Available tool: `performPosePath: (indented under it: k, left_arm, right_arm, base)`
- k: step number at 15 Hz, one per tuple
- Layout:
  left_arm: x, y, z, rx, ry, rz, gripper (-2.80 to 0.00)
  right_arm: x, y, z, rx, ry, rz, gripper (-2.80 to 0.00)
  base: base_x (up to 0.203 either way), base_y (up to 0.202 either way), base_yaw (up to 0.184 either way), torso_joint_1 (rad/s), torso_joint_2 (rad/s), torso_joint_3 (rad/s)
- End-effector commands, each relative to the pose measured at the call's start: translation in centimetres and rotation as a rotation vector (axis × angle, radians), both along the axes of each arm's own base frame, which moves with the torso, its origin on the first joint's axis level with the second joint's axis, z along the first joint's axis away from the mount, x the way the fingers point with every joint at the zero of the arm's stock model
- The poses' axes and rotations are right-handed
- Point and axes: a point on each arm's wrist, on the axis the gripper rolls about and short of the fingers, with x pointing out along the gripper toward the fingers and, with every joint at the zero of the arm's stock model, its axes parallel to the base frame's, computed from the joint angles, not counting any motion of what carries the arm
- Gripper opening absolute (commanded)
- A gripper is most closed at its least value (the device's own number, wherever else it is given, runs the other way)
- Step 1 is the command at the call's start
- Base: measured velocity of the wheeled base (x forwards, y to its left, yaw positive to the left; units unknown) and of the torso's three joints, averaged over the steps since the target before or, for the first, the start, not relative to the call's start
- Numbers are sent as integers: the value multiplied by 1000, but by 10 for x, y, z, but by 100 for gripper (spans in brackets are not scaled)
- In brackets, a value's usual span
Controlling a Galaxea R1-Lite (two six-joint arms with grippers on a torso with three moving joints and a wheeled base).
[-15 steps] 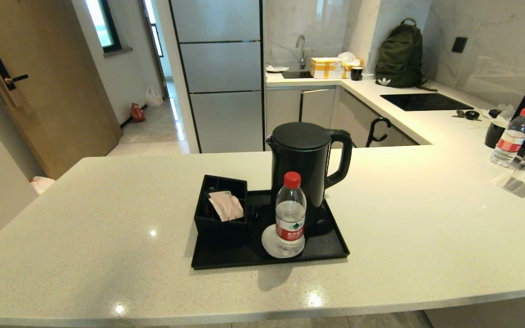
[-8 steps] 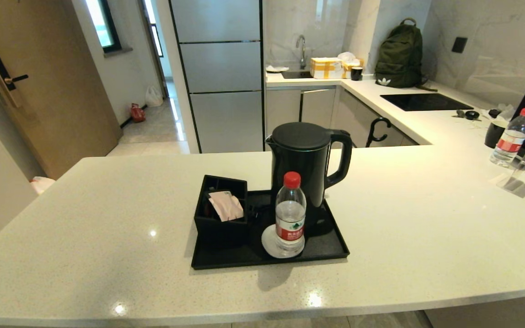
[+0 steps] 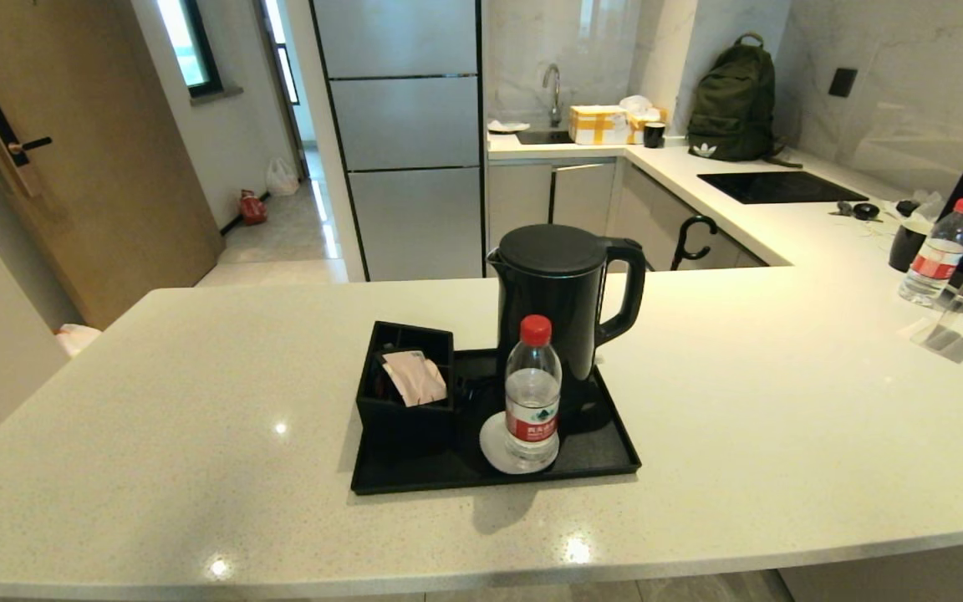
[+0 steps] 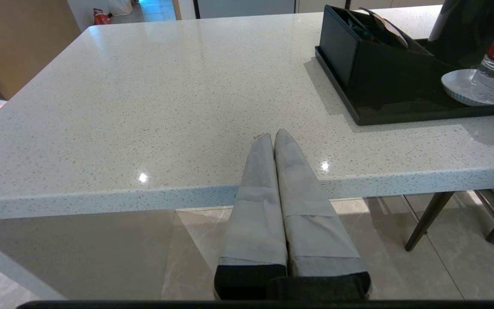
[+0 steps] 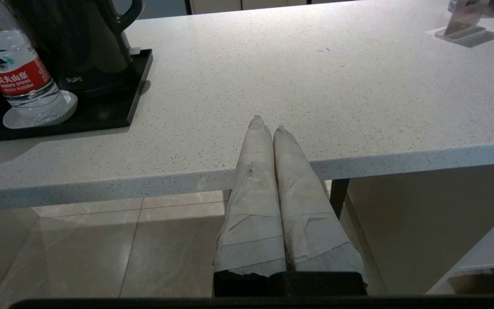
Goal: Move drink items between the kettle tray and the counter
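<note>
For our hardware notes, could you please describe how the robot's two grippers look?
The left gripper and the right gripper each have two long tapering fingers wrapped in pale grey tape, frayed on the right, rising from a black base.

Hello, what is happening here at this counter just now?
Nothing is being handled. The kettle stands on the black tray, and the pink sachet sits in the tray's box. The left gripper and right gripper are both shut and empty, at the near edge of the counter.

A wooden door [image 3: 72,159] stands on the left beside grey cabinet panels [image 3: 402,134]. Marble walls [image 3: 891,75] back a sink [image 3: 544,134] and a green backpack [image 3: 732,100]. Pale floor tiles [image 3: 281,242] catch window light.
</note>
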Motion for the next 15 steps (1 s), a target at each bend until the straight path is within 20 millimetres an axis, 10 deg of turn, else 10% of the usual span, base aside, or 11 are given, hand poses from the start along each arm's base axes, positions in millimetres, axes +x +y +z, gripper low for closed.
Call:
performPosePath:
  k: [1, 15]
  left_arm:
    - [0, 0, 0, 0, 1, 0, -280]
    - [0, 0, 0, 0, 1, 0, -280]
  right_arm:
    - [0, 0, 0, 1, 0, 0, -280]
    - [0, 0, 0, 1, 0, 0, -280]
  base:
    - [0, 0, 0, 0, 0, 0]
    - [0, 0, 0, 0, 0, 0]
